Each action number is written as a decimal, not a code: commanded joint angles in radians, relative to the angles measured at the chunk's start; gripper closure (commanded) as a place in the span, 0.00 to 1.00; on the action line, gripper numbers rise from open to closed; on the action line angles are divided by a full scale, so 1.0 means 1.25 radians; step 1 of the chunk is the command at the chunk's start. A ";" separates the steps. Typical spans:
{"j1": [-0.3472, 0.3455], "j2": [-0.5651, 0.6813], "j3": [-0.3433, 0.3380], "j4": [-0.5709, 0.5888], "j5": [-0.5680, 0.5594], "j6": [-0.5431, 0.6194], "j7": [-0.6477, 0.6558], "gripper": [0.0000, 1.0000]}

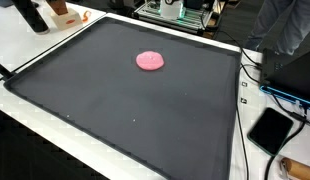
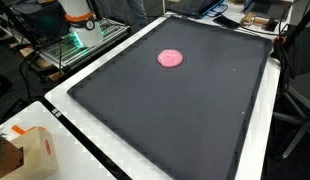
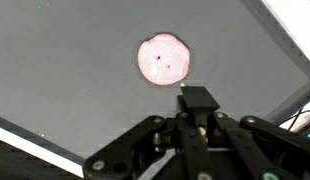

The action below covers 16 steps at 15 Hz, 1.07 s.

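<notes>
My tool comes into the wrist view from the bottom edge. Its fingertips sit close together and clamp a small dark block. It hangs above a dark mat, and I cannot tell from this view how high. A flat, round pink disc lies on the mat just beyond the fingertips, at about 11 o'clock from them and clear of them. Its surface is pale pink with a lumpy edge and a couple of tiny dark specks near the middle. In both exterior views the disc lies alone on the mat, toward the 12 o'clock end and well away from every edge. The mat covers nearly the whole white counter, which shows only as a pale border around it. In an exterior view a black slab like a phone lies off the mat at about 4 o'clock, with cables trailing at 3 o'clock. In an exterior view a pale cardboard box stands on the counter at 8 o'clock, apart from the mat.
</notes>
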 commanded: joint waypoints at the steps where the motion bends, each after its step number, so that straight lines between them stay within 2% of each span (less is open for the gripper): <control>1: 0.013 0.000 -0.012 0.001 -0.004 -0.002 0.003 0.88; 2: 0.013 0.000 -0.012 0.001 -0.004 -0.002 0.003 0.97; 6: -0.001 0.039 -0.074 0.034 0.099 -0.032 -0.059 0.97; 11: -0.041 0.121 -0.159 0.073 0.262 -0.113 -0.219 0.97; 16: -0.107 0.226 -0.179 0.105 0.374 -0.189 -0.322 0.97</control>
